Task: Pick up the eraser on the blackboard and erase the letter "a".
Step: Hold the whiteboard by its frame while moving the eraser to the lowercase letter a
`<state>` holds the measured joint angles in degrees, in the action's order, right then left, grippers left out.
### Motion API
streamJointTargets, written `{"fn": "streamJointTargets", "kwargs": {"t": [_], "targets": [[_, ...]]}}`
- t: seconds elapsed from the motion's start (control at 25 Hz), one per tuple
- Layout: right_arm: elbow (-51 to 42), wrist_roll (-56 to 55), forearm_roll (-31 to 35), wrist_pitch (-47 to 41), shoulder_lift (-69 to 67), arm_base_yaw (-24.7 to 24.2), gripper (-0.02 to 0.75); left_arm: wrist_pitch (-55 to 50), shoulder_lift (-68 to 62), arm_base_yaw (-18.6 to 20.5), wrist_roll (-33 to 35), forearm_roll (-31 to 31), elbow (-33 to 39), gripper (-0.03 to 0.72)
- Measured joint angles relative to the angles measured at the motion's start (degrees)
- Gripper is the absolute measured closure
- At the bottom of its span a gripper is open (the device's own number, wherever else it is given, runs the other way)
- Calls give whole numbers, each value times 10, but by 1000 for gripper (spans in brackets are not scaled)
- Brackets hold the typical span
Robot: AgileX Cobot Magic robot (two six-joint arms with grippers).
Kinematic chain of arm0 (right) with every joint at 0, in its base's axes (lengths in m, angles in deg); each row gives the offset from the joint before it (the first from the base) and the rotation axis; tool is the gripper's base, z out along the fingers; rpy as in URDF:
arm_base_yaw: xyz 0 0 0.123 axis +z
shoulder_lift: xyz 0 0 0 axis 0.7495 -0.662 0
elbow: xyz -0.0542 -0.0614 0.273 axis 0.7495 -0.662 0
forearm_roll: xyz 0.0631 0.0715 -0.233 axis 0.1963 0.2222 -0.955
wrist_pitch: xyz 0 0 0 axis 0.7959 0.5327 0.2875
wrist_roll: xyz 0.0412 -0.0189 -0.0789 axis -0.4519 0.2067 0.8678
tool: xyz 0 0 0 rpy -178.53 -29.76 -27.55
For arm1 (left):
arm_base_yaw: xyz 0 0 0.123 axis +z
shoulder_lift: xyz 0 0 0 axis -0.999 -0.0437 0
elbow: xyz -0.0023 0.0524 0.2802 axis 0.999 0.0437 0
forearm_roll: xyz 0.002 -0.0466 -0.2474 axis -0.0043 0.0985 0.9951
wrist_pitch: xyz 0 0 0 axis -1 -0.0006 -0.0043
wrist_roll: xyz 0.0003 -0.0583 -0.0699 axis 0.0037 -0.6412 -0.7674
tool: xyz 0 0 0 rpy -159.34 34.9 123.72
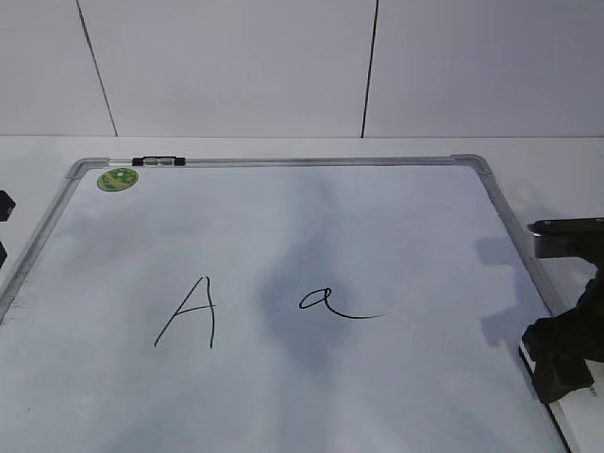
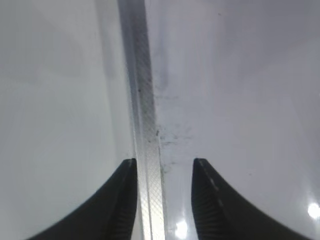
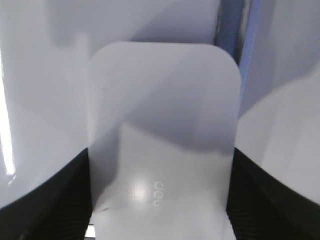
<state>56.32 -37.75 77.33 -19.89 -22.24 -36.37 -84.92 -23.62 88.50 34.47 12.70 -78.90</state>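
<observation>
The blackboard (image 1: 283, 226) lies flat on the table. The small letter "a" (image 1: 326, 302) with its long tail is written just right of the board's middle. The white eraser (image 3: 162, 125) sits between the jaws of my right gripper (image 3: 161, 155), which is shut on its two long sides, low at the board's right edge. In the exterior view that gripper (image 1: 563, 354) is at the lower right, with a sliver of the eraser (image 1: 566, 415) showing beneath it. My left gripper (image 2: 165, 161) is open and empty, straddling the board's left frame (image 2: 145, 110).
A taller capital "A" (image 1: 189, 311) is written left of the "a". A round green sticker (image 1: 117, 178) and a black-and-silver clip (image 1: 159, 162) are at the board's far left corner. A white wall stands behind the table.
</observation>
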Motion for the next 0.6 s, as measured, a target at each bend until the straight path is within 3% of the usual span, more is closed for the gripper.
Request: {"fn": "streamJointTargets", "kwargs": {"t": [0.6], "targets": [[0, 0, 0, 1, 0, 0, 152, 29, -111, 17, 31, 18, -59, 529]]}}
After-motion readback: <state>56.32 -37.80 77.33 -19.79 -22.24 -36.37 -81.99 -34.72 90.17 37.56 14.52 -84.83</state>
